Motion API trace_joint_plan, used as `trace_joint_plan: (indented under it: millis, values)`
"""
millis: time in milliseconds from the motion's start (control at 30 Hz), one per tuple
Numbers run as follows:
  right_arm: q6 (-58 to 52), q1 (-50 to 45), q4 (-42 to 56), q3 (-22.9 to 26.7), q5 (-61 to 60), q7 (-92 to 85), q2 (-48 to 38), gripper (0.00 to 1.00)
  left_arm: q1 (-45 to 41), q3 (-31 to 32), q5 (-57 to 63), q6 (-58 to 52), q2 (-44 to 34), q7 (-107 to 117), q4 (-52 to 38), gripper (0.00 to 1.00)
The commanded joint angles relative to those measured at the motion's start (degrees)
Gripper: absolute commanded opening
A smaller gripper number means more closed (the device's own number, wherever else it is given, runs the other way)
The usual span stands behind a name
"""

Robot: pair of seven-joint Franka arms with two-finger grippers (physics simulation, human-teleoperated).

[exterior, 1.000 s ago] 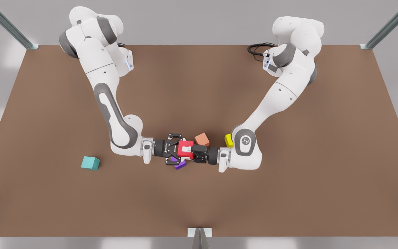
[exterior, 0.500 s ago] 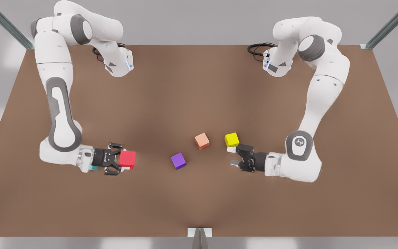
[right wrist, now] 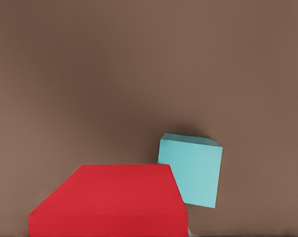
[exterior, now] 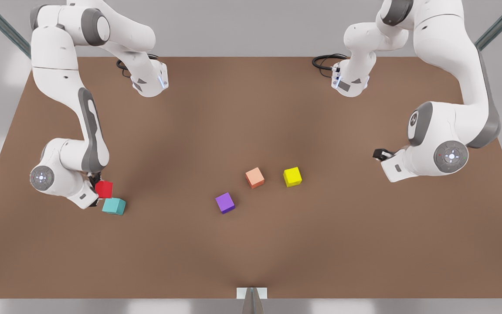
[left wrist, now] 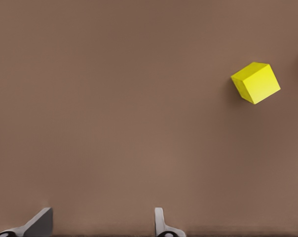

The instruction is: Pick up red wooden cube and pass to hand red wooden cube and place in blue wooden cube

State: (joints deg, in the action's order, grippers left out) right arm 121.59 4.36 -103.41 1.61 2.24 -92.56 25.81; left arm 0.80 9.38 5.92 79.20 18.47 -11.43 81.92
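Above the tabletop, front view's left: the red wooden cube [exterior: 104, 189] hung clamped in the right gripper [exterior: 96, 188], just off the blue wooden cube [exterior: 113, 206] at about eleven o'clock from it and not yet over it.
Right wrist view: the red wooden cube [right wrist: 109, 201] sat close to the lens, the blue wooden cube [right wrist: 191, 170] lay beyond one of its corners, on bare tabletop [right wrist: 139, 64].
Risk, offset: releasing from that spot would likely have dropped the red cube onto the teal one's edge, so it tipped off or knocked the teal cube aside.
Risk, descent: lowering without first centring could have pushed the teal cube along the tabletop.
Left gripper [left wrist: 102, 224]: open and empty, high at the front view's right, waiting; its fingers [left wrist: 161, 223] stood well apart.
Bystanders: the yellow cube [exterior: 292, 176], salmon cube [exterior: 255, 177] and purple cube [exterior: 225, 203] lay mid-tabletop, well apart from the stacking spot, so posed little hazard.
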Motion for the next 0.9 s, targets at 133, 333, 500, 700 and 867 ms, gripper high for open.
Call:
trace_joint_plan:
  millis: [133, 333, 500, 700, 867]
  values:
    - [18.25, -0.32, -2.41, -0.21, -0.31, 38.25, 1.17, 0.53, -0.1, 0.02, -1.35, -6.42, 0.69, 5.45, 0.0, 1.0]
    - [19.21, -0.32, -5.4, -0.21, -2.06, 38.25, 1.08, 0.53, 0.34, -0.06, -1.44, -6.33, 1.57, 5.1, 0.09, 1.0]
    - [20.27, -0.14, -7.77, -0.21, -2.42, 38.25, 1.08, 0.53, 0.34, -0.06, -1.44, -6.33, 2.01, 5.27, 0.09, 1.0]
    - [21.85, -0.14, -7.42, -0.21, -2.42, 38.16, 1.7, 0.98, 0.43, -0.06, -1.53, -6.33, 2.88, 5.36, 0.09, 1.0]
    - [22.73, -0.14, -7.51, -0.21, -2.42, 38.16, 1.96, 1.0, 0.52, -0.06, -1.53, -6.33, 2.89, 5.36, 0.09, 1.0]
